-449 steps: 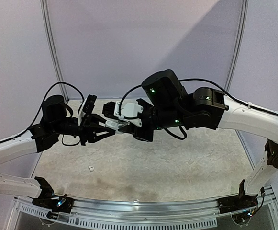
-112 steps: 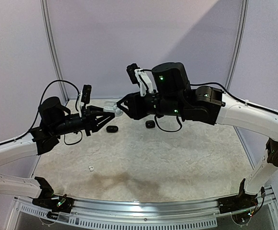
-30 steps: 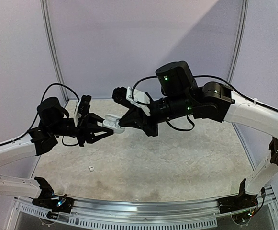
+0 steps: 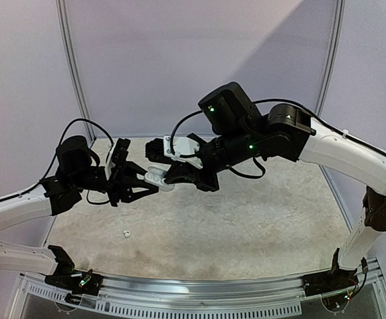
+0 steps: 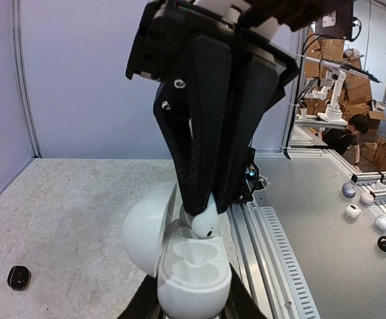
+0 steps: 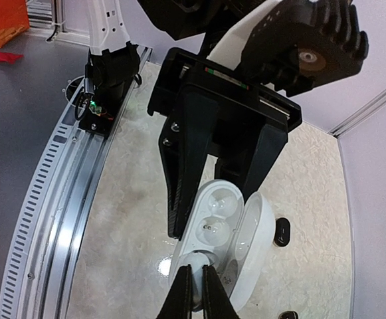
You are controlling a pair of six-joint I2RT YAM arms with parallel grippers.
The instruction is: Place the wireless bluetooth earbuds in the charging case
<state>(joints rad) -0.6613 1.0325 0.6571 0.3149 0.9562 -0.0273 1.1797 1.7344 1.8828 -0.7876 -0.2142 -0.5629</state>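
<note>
Alignment at the socket: pinches the white earbud [image 5: 202, 224] in the all-but-closed right gripper [image 6: 194, 276] just over the outer socket of the open charging case [image 5: 193, 282], clamps the case's other end in the narrow-set left gripper [image 5: 192, 307].

Case [image 5: 193, 282]: white plastic, smooth, glossy. Earbud [image 5: 204, 224]: same glossy white plastic. Jaws: matt black plastic. Worktop [image 4: 259, 226]: pale, mottled, stone-like, matt. Edge rail [image 5: 276, 266]: perforated metal.

Raised lid [image 5: 141, 229] flanks case [image 5: 194, 292], right jaws overhead
</note>
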